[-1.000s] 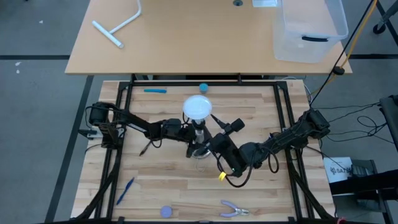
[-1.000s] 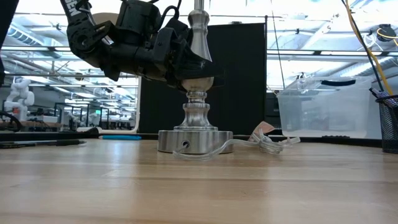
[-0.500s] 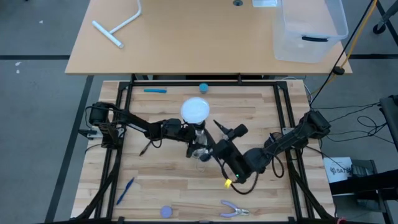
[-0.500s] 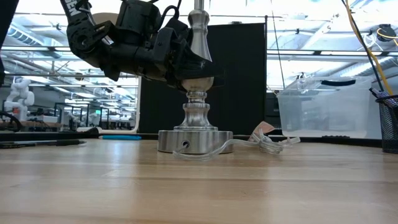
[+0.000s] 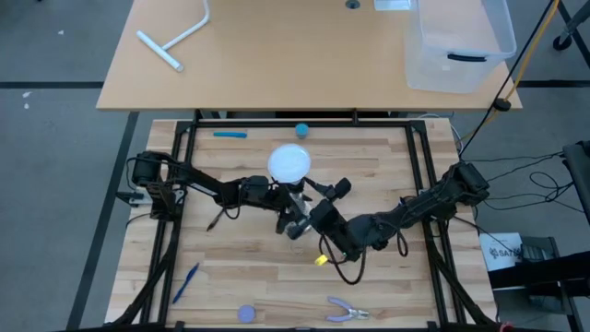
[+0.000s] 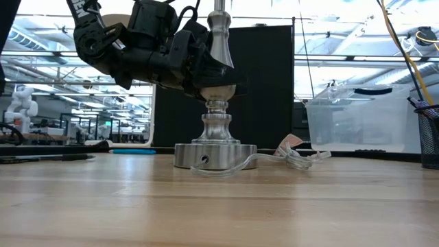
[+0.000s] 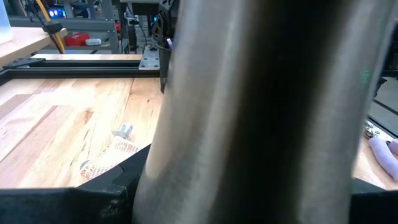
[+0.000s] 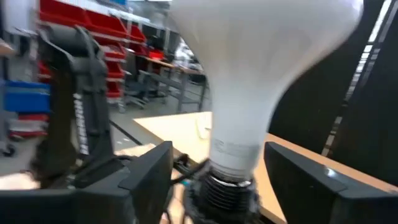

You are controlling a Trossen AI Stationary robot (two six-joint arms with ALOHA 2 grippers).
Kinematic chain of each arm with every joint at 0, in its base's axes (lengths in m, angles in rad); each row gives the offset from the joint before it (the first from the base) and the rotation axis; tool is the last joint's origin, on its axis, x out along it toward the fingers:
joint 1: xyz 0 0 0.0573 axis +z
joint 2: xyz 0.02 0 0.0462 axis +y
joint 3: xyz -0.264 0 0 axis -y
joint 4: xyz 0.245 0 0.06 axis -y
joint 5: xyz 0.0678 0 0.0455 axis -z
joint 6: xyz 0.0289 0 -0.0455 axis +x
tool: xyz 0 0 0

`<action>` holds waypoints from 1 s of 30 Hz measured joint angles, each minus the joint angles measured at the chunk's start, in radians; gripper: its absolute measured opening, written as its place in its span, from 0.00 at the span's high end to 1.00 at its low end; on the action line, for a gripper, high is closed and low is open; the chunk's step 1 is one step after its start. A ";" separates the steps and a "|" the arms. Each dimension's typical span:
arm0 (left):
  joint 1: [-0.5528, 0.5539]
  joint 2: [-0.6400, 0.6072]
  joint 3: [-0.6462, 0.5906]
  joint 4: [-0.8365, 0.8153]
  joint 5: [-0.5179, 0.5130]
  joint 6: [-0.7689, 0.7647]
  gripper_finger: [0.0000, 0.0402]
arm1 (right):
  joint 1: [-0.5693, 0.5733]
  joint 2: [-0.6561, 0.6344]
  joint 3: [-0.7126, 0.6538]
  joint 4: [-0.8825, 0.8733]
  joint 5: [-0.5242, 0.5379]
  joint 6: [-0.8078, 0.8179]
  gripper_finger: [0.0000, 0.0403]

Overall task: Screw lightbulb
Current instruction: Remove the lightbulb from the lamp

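bulb: lightbulb [image 5: 289,162] frame centre, upright on stand [image 6: 215,116], screw neck down
right pincer [image 8: 217,171]: fingers apart, flanking the neck, nearer arm
left pincer [image 5: 279,195]: clamped on stand stem

I'm working in a robotics lab: a butcher-block bench [image 5: 240,267] in a black frame, a second table [image 5: 277,65] past its far edge, red parts bins [image 8: 81,18] on shelving, and another robot arm [image 6: 20,103] among distant workstations.
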 joint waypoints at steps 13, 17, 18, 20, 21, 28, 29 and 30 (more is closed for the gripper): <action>0.000 0.000 0.000 0.001 0.000 -0.001 0.36 | -0.096 0.000 0.000 -0.015 -0.089 0.059 0.29; 0.000 0.000 0.000 0.000 0.000 -0.001 0.36 | -0.112 0.000 0.000 -0.002 -0.120 0.048 0.34; 0.000 0.000 0.000 0.000 0.000 -0.001 0.36 | -0.112 0.000 0.000 0.010 -0.132 0.035 0.36; 0.000 0.000 0.000 0.000 0.000 0.000 0.36 | -0.112 0.000 0.000 0.043 -0.142 0.004 0.40; 0.000 0.000 0.000 0.000 0.000 0.000 0.36 | -0.111 0.000 0.000 0.056 -0.141 -0.014 0.43; 0.000 0.000 0.000 0.000 0.000 0.000 0.36 | -0.111 0.002 0.000 0.129 -0.144 -0.108 0.60; 0.000 0.000 0.000 0.000 0.000 0.000 0.36 | -0.110 0.002 -0.001 0.135 -0.143 -0.113 0.62; 0.000 0.000 0.001 0.000 0.000 -0.001 0.36 | -0.111 0.002 -0.002 0.146 -0.144 -0.122 0.62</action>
